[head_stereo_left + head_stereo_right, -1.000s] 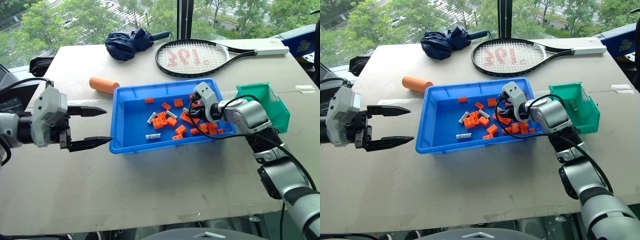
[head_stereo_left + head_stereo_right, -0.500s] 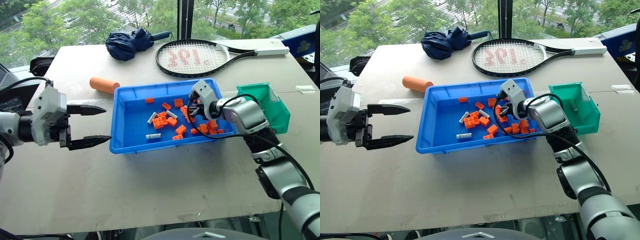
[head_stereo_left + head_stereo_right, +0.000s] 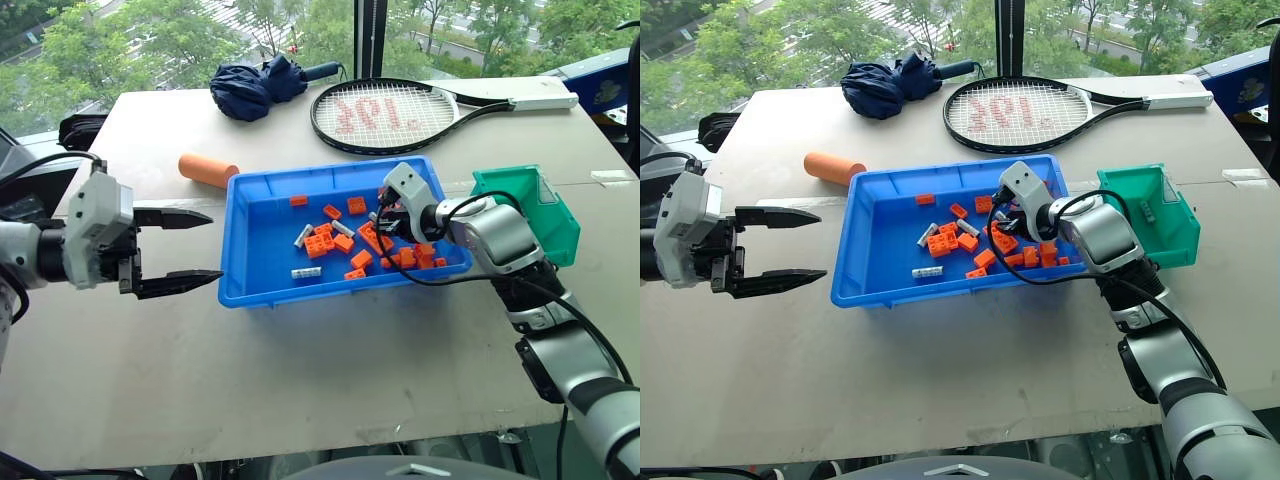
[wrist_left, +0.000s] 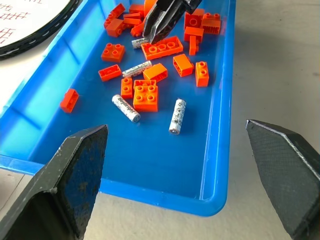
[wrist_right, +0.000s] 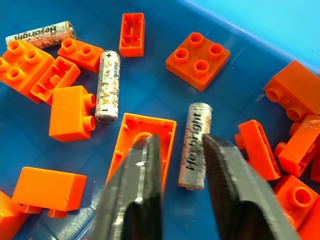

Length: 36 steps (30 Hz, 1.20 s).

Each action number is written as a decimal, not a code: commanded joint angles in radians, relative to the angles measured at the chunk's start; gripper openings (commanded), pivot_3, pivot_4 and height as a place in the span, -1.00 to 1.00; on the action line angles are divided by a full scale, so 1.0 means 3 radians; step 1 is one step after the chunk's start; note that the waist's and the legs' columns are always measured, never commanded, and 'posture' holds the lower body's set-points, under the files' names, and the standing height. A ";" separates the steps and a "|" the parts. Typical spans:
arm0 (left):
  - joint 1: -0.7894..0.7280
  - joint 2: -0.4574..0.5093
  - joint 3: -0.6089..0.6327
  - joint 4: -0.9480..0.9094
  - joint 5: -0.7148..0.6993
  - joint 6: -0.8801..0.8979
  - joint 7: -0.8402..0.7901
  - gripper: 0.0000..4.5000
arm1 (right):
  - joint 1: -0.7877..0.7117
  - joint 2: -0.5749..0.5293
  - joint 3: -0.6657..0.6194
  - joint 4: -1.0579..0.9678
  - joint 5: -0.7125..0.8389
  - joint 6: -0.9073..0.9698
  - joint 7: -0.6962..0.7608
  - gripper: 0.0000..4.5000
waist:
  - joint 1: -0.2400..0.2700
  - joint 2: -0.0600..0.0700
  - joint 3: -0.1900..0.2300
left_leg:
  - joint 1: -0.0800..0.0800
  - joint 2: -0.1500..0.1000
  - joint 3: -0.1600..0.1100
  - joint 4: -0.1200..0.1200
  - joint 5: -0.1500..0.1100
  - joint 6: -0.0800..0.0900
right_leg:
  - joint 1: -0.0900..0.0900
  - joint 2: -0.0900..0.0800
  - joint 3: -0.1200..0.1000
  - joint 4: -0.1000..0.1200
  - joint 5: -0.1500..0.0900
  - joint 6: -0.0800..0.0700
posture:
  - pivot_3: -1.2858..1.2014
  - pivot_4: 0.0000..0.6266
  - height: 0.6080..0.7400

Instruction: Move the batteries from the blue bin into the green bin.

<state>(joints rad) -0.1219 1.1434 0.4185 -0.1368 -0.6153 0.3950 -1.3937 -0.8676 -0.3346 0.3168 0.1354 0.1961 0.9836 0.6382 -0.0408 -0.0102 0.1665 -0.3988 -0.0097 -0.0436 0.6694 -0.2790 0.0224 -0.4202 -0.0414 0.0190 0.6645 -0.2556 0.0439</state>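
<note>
Several small grey-silver cylindrical batteries [image 5: 195, 146] are seen lying on the floor of the large shallow bright blue plastic bin [image 3: 262, 268], scattered among orange plastic toy bricks [image 3: 321, 243]. In the right wrist view one battery lies just ahead of the fingertips, beside a long upturned orange brick [image 5: 144, 145], and two more batteries lie further off among the bricks. The right gripper [image 5: 177, 150] is lowered into the blue bin over this cluster; its two black fingers are parted by a narrow gap and nothing is grasped between them. Whether the fingers [image 5: 227, 165] touch the near battery cannot be told. The small teal-green plastic bin [image 3: 1155, 218] with tall sides stands just beside the blue bin on the robot's right. The left gripper [image 3: 180, 252] is held wide apart and empty, just outside the blue bin's left rim. Beyond the bins, an orange foam cylinder [image 3: 208, 169], a folded dark blue umbrella [image 3: 254, 86] and a black tennis racket [image 3: 398, 115] are laid on the pale table [image 3: 300, 380].
</note>
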 commanded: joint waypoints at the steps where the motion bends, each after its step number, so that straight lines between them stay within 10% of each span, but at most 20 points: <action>1: -0.0068 0.0015 0.0027 -0.0003 -0.0003 -0.0042 -0.0020 1.00 | -0.0041 0.0007 -0.0134 -0.0144 0.0023 0.0029 -0.0034 0.31 | 0.0001 0.0000 0.0000 | 0.0000 0.0000 0.0000 0.0000 0.0000 0.0000 | 0.0000 0.0000 0.0000 0.0000 0.0000 0.0000 | 0.03 -0.52 1.00; 2: -0.0073 0.0014 0.0024 0.0000 0.0000 -0.0043 -0.0022 1.00 | -0.0054 0.0029 -0.0165 -0.0122 0.0027 0.0035 -0.0062 0.55 | 0.0001 0.0000 0.0000 | 0.0000 0.0000 0.0000 0.0000 0.0000 0.0000 | 0.0000 0.0000 0.0000 0.0000 0.0000 0.0000 | 0.03 -0.52 1.00; 36: -0.0222 -0.0017 -0.0115 0.0055 0.0034 -0.0068 0.0001 1.00 | 0.0420 0.0089 -0.0055 -0.1108 0.0017 0.0992 -0.0552 0.55 | -0.0001 0.0000 0.0000 | -0.0003 0.0000 0.0002 0.0000 -0.0001 0.0001 | -0.0005 0.0003 0.0002 0.0004 0.0000 0.0000 | 0.03 -0.52 1.00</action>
<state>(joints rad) -0.1757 1.1341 0.3771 -0.1147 -0.6087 0.3866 -1.3932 -0.7424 -0.3139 0.3246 -0.1617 0.2005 1.2654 0.4925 -0.0412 -0.0103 0.1664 -0.3996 -0.0096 -0.0424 0.6695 -0.2790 0.0225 -0.4218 -0.0405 0.0199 0.6661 -0.2556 0.0439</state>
